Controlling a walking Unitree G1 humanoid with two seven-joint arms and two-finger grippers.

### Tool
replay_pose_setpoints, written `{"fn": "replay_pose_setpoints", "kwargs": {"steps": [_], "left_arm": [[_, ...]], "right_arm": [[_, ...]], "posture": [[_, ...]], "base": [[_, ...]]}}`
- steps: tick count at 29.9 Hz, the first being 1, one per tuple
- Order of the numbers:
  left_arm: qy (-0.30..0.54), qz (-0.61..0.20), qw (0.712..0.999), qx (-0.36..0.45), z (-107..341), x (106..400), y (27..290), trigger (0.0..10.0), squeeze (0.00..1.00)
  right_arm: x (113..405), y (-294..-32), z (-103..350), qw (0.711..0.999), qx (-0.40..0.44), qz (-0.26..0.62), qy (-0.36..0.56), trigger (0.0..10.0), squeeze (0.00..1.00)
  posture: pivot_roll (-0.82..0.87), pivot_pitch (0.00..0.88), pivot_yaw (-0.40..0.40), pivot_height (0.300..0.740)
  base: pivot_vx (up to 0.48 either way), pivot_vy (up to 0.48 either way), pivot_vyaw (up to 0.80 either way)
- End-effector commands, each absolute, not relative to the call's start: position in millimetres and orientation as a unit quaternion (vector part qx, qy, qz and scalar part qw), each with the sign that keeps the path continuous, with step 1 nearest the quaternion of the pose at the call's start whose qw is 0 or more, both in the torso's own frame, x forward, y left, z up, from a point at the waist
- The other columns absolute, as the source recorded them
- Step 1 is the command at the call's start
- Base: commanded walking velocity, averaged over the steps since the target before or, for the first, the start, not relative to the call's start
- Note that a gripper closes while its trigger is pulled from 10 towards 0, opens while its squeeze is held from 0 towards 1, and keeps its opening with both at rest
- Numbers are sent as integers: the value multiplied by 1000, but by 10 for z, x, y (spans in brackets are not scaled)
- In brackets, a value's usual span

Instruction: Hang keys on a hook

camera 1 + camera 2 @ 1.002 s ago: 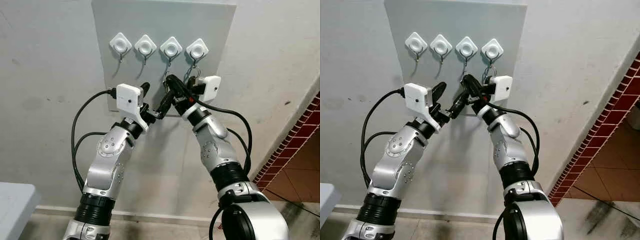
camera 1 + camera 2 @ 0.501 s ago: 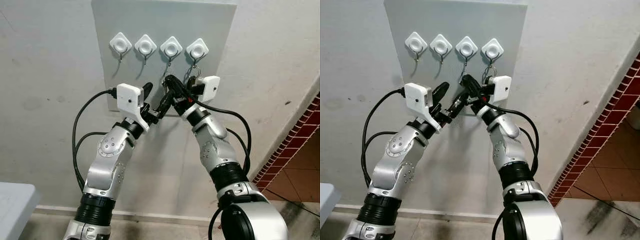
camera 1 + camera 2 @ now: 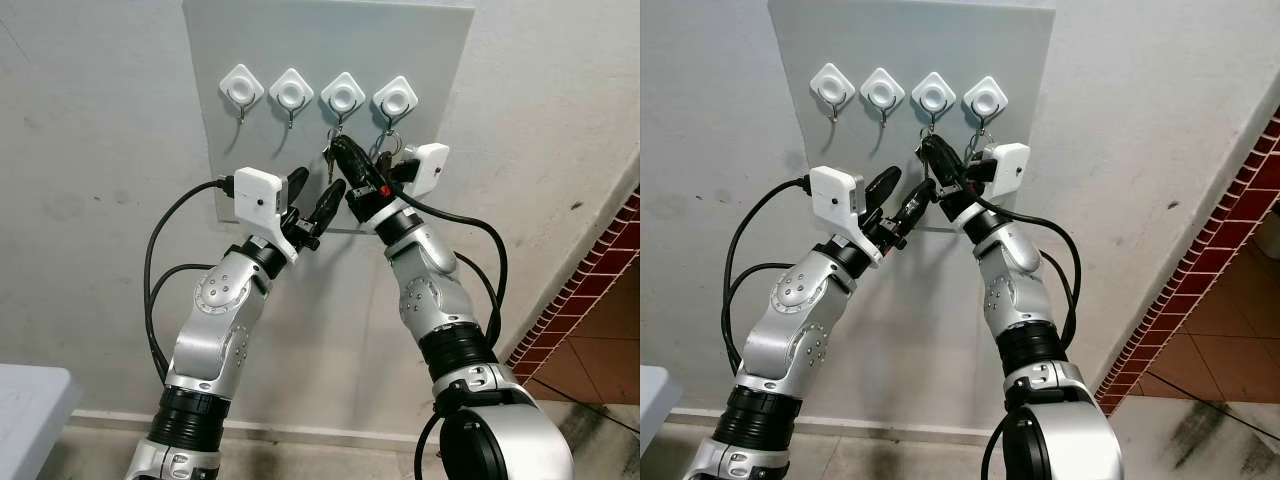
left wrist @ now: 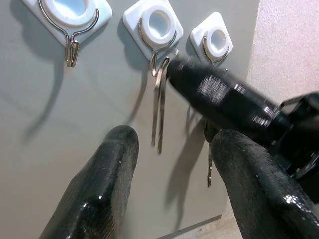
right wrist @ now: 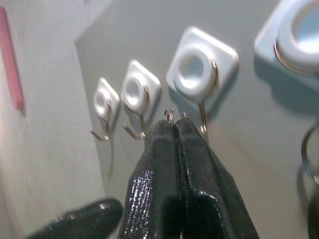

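Compared with a second ago, my right gripper has risen to the third hook on the grey board, fingers pinched on the keys, which dangle from those fingers, not yet on the hook. My left gripper sits open just below the keys, touching nothing. Another key set hangs from the fourth hook.

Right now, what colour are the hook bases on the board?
White hook bases, metal wire hooks; clearest in the left wrist view.

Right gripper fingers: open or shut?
Shut. The right gripper has its fingers pressed together on the key ring by the third hook.
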State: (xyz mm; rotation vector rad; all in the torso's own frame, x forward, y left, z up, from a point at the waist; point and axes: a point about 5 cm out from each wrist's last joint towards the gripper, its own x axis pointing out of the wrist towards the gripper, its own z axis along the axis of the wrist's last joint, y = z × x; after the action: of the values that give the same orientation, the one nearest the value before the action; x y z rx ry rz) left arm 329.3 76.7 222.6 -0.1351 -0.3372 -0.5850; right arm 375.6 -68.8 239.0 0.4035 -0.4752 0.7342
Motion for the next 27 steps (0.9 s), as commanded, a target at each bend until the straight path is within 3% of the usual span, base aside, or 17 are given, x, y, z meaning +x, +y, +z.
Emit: {"fn": "replay_pose_setpoints", "kwargs": {"steps": [1,27], "left_arm": [[-165,-289,941,-57,2237,3284,756,10000,0],[-166,-290,941,-60,2246,3276,744,10000,0]], "right_arm": [[3754,-712,2501,879,199,355,-248,10000,0],[3822,-727,2410,848,351,353,-182,10000,0]], "posture": [[-31,0,-18,740],[-28,0,-22,740]], "base": [[0,0,0],[0,0,0]]}}
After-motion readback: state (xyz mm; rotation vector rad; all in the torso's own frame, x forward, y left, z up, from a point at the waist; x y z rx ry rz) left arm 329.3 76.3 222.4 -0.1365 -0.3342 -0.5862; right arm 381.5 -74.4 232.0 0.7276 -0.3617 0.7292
